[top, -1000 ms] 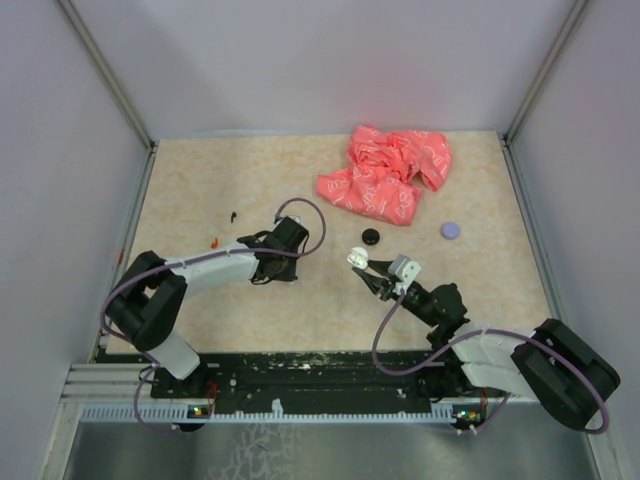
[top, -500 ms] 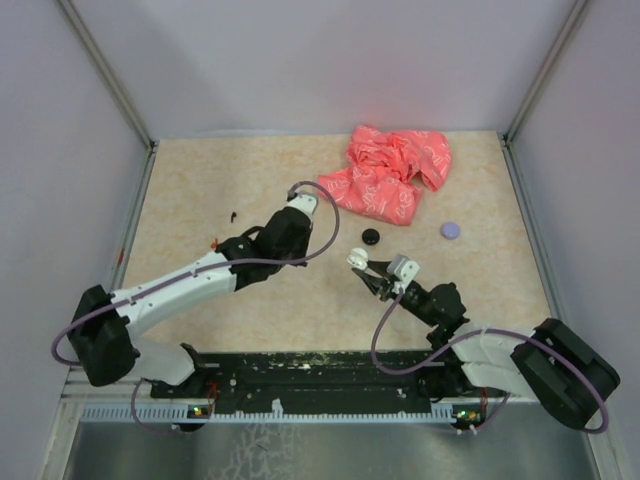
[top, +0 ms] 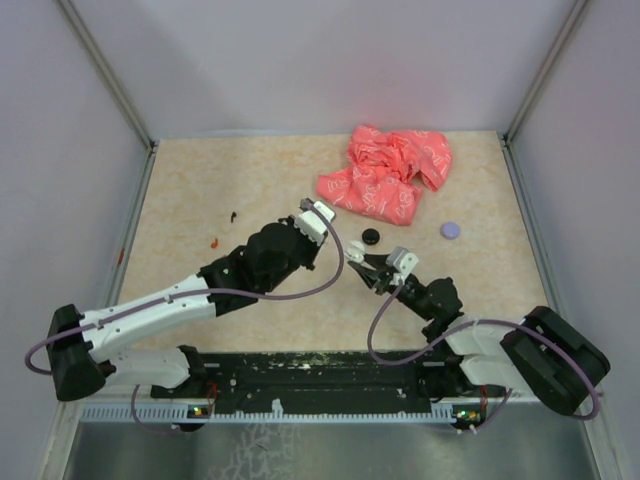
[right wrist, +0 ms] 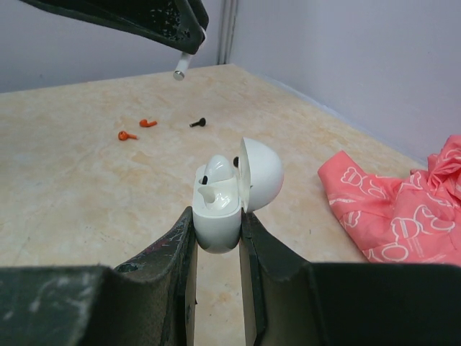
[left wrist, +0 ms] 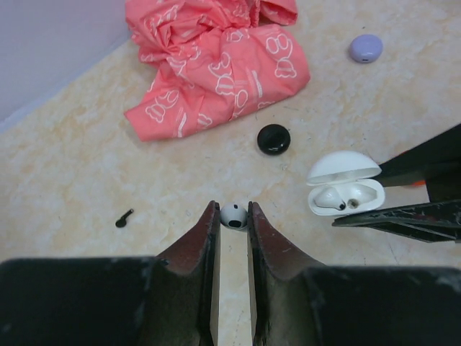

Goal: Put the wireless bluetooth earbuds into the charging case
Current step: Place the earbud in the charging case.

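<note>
- Black earbud point(left wrist: 124, 217) is lying on the surface point(left wrist: 72, 158), just left of and beyond the left claw point(left wrist: 233, 216).
- White earbud point(left wrist: 233, 215) is being pinched between the clenched left claw's tips.
- Charging case point(right wrist: 216, 198), lid open, is being grasped by the right claw point(right wrist: 217, 213), ahead-right of the left claw; a seated earbud point(right wrist: 218, 167) is resting inside it.
</note>
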Tool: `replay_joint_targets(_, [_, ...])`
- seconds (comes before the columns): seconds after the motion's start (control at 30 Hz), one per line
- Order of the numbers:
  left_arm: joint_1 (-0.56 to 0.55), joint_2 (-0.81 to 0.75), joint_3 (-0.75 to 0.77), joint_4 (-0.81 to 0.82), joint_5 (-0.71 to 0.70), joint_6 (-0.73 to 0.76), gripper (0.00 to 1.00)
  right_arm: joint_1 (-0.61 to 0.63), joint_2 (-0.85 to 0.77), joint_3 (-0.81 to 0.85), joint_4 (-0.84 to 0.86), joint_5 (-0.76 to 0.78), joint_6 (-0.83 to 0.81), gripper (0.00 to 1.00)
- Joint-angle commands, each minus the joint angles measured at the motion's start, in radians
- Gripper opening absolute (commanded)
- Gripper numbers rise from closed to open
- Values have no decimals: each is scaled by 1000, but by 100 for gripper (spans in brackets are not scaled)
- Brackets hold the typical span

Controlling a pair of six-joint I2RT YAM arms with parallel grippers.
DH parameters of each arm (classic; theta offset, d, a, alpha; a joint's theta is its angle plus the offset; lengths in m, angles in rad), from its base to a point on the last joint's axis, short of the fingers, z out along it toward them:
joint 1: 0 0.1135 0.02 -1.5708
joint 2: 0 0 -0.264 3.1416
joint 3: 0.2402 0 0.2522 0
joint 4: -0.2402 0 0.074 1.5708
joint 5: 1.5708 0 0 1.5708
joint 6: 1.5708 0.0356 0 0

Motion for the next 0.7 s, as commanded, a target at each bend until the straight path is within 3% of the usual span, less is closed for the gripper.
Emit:
replay_joint_targets(0.0, [-37,-51,-76,223,49,191,13,2,14,60,109,7,45,0])
replay_joint_targets(0.2, [-82,-81,-189,435,128,400,12,1,3,86,108,-3,71,0])
replay_joint_targets(0.67, [-118,-59,-242,609,244,583,15,1,-12,90,104,-29,73,0])
